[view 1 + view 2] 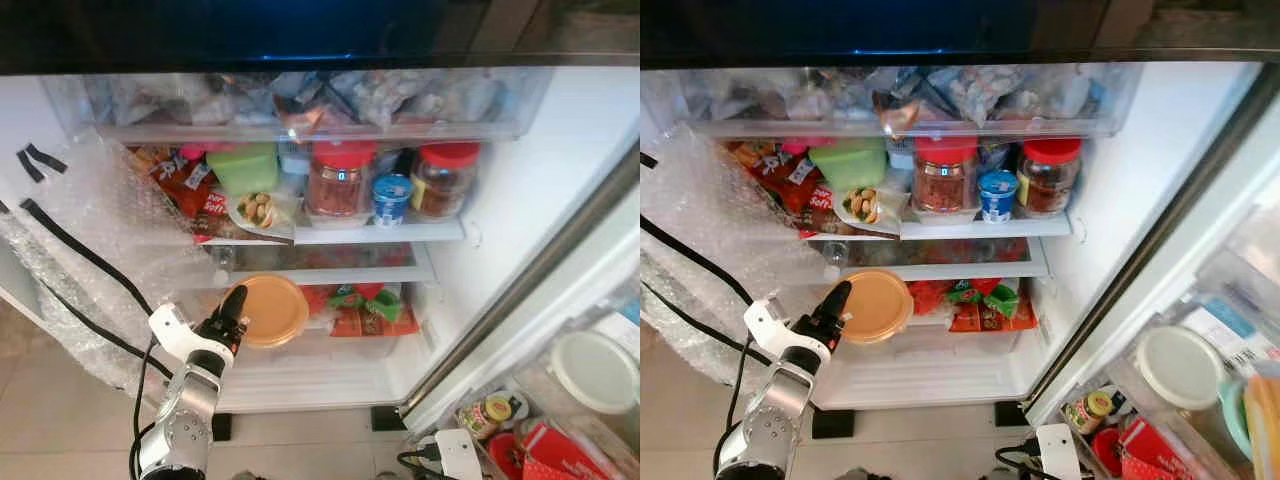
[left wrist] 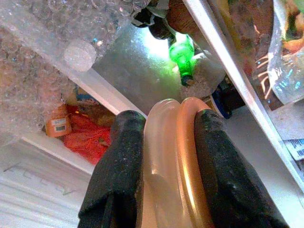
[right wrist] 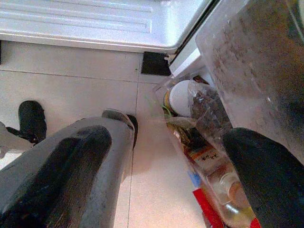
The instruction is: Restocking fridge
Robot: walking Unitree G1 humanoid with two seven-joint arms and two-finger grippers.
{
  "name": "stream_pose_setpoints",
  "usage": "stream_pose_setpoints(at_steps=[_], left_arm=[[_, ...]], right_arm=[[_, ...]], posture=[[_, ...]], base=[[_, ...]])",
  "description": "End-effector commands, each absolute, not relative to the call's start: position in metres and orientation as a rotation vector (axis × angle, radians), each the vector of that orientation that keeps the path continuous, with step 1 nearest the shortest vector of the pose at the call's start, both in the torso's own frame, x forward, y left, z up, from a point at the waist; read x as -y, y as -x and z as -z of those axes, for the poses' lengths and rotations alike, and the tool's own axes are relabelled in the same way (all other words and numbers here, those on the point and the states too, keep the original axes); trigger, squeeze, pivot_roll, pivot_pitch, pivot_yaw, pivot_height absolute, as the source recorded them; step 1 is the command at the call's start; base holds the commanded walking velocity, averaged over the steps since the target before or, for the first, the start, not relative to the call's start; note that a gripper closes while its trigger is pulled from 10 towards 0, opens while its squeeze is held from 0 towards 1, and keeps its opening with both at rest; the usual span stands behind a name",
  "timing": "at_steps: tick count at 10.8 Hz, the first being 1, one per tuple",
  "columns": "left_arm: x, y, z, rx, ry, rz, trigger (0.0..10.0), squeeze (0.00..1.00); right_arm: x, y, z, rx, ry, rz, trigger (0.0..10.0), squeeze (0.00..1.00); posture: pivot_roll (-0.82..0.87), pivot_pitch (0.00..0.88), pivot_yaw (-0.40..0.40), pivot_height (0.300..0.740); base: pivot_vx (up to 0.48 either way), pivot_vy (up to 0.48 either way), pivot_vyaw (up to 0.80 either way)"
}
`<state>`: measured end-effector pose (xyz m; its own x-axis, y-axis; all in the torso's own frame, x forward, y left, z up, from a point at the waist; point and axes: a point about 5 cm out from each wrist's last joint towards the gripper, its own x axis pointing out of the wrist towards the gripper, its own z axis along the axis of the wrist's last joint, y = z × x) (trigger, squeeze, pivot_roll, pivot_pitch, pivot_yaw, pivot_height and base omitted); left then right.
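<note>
The left gripper (image 2: 164,161) pinches an orange lidded container (image 1: 268,309) by its rim at the lower fridge shelf (image 1: 330,272), where so narrow an edge grip could slip and drop it.

No wording can be read with certainty: the red snack packet (image 1: 800,185) at upper left of the fridge carries white lettering too blurred to make out, and the barcode label (image 2: 298,148) shows only bars.
</note>
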<state>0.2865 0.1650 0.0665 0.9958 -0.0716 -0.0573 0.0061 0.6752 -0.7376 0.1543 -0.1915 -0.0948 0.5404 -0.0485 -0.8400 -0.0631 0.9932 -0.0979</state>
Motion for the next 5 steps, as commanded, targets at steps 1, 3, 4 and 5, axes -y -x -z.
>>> stream_pose_setpoints(at_steps=[1, 3, 4, 5], left_arm=[[-0.1645, -0.2855, -0.0636, -0.09, 0.829, 0.04, 10.0, 0.0], [-0.1641, -0.2854, -0.0632, -0.092, 0.829, 0.041, 10.0, 0.0], [-0.1636, -0.2855, -0.0631, -0.091, 0.83, 0.042, 10.0, 0.0], [-0.1632, -0.2858, -0.0632, -0.091, 0.829, 0.042, 10.0, 0.0]], right_arm=[[0.1927, -0.1271, 0.1055, -1.11, 0.118, -0.004, 10.0, 0.0], [0.1938, -0.126, 0.1055, -1.107, 0.119, 0.001, 10.0, 0.0], [0.1946, -0.1252, 0.1057, -1.109, 0.12, 0.003, 10.0, 0.0], [0.1948, -0.1246, 0.1058, -1.11, 0.12, 0.002, 10.0, 0.0]], posture=[[-0.16, 0.107, 0.001, 0.645], [-0.16, 0.105, 0.001, 0.635], [-0.17, 0.104, 0.001, 0.635], [-0.17, 0.103, 0.001, 0.635]], base=[[0.0, 0.0, 0.0], [0.0, 0.0, 0.0], [0.0, 0.0, 0.0], [0.0, 0.0, 0.0]])
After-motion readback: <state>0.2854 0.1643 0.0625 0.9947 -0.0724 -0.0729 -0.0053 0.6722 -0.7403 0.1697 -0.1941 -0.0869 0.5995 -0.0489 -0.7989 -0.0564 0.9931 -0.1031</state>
